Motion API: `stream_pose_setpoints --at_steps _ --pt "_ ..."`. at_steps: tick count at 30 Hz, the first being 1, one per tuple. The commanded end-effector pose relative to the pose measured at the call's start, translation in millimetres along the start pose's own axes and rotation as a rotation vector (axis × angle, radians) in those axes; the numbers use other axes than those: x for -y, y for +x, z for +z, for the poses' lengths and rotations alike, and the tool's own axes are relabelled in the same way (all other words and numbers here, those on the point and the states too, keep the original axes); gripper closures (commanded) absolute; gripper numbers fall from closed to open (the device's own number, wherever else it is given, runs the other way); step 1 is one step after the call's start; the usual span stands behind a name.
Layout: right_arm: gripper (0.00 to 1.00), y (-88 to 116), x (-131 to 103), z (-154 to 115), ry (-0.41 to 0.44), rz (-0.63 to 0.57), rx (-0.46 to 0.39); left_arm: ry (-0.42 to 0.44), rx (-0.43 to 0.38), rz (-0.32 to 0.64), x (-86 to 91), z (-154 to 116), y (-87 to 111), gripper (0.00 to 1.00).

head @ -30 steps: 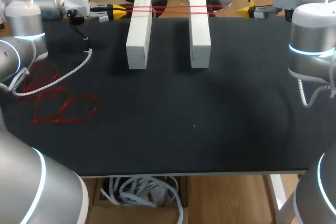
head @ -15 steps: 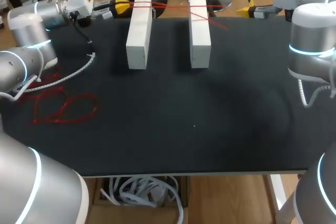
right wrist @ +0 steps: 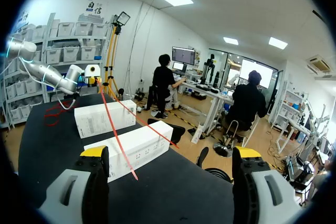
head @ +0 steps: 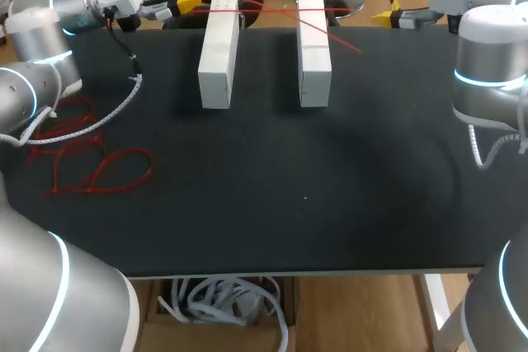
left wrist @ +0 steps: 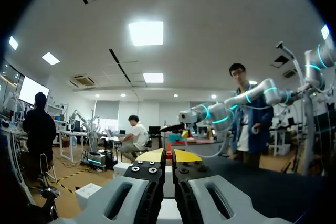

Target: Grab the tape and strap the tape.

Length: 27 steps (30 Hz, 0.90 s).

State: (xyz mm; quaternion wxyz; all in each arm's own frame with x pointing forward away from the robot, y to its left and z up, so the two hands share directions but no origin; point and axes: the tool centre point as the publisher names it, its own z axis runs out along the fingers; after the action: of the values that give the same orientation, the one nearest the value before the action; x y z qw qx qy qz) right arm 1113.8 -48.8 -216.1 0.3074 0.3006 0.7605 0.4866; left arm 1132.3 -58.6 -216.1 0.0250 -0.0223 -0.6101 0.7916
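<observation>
Since a second ago the red tape [head: 280, 12] has lost its tight, level run between the two arms. Its right end is free and slants over the right block [head: 313, 55], with the tip hanging in the air just right of that block. The left jaws have lifted a little toward the upper left corner, while the right jaws have kept their place at the upper right.

The left jaws are pressed together on the tape, a sliver of red showing between their yellow tips. The right jaws stand wide apart with nothing between them.

There are two blocks, the left block [head: 218, 55] and the right one. Both are long, white and box-shaped with sharp edges, lying side by side in the upper middle. Two thin red strands cross them. One loose heap of red loops [head: 99, 166] lies at the left on the matte black bench top, beside one white spiral-wrapped cable [head: 107, 113].
</observation>
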Motion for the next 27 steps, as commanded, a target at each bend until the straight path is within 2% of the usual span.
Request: stream_pose_setpoints --at_steps 1,20,27 --pt "0.0 -0.5 0.5 -0.1 -0.002 0.0 -0.002 -0.02 -0.228 -0.002 8.6 -0.9 -5.8 1.0" --pt "0.0 -0.5 0.5 -0.1 -0.002 0.0 -0.002 -0.02 -0.228 -0.002 8.6 -0.9 -5.8 1.0" --pt "0.0 -0.5 0.5 -0.1 -0.002 0.0 -0.002 0.172 -0.176 0.025 21.0 22.4 11.2 1.0"
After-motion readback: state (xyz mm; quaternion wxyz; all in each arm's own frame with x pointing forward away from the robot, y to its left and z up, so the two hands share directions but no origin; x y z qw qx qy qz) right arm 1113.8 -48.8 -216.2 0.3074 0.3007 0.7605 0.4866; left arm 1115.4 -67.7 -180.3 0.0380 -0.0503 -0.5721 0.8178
